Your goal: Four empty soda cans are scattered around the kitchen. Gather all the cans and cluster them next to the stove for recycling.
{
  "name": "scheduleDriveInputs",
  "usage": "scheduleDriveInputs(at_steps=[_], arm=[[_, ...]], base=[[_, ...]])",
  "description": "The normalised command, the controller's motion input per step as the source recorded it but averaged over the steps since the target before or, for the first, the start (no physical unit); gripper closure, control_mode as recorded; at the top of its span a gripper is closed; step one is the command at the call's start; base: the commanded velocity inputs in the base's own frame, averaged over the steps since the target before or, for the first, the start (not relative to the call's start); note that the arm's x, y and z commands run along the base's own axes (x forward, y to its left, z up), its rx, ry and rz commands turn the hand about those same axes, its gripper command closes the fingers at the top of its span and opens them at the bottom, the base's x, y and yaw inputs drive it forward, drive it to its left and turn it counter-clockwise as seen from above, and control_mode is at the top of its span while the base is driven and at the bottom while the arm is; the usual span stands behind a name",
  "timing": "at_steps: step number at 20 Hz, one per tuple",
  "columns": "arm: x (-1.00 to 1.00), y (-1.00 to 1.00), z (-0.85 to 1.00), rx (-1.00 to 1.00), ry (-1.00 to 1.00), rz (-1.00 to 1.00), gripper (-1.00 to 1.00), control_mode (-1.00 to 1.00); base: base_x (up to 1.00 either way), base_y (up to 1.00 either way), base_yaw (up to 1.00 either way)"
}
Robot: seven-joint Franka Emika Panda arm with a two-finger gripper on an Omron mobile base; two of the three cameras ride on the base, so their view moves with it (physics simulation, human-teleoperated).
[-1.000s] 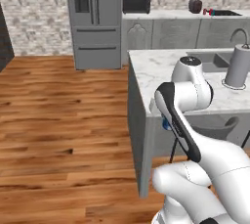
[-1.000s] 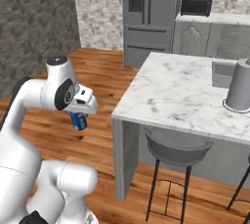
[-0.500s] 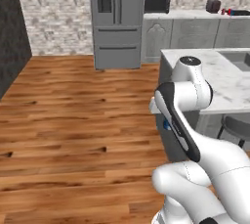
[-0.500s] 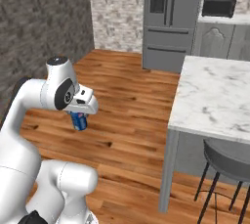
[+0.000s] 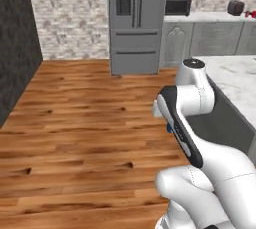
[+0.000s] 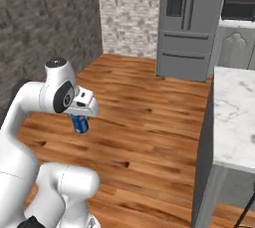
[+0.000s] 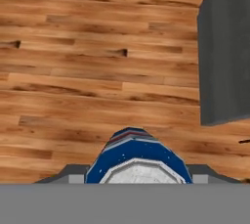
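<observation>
Left base view: a sliver of the blue can [image 5: 169, 129] peeks past the arm just below and right of centre. Right base view: the gripper [image 6: 81, 116] clasps it, axis upright, hanging below the hand, over the floor [image 6: 144, 137]. Hand view: the can [image 7: 138, 160] sits at 6 o'clock between the jaws.

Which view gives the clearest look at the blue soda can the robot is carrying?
The right base view: the small blue cylindrical soda can hangs side-on under the claw, over the wood floor. The hand view shows its silvery top and blue shoulder up close. The left base view shows a blue sliver beside the arm.
</observation>
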Motion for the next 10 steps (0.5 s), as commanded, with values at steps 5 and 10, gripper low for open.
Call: scheduleDriveInputs(at_steps=[5,10], arm=[[0.0,0.0,0.0,0.0,0.0,0.0,1.0,1.0],[0.0,0.0,0.0,0.0,0.0,0.0,1.0,1.0]], base=[[1.0,0.24,0.0],[1.0,0.19,0.0]])
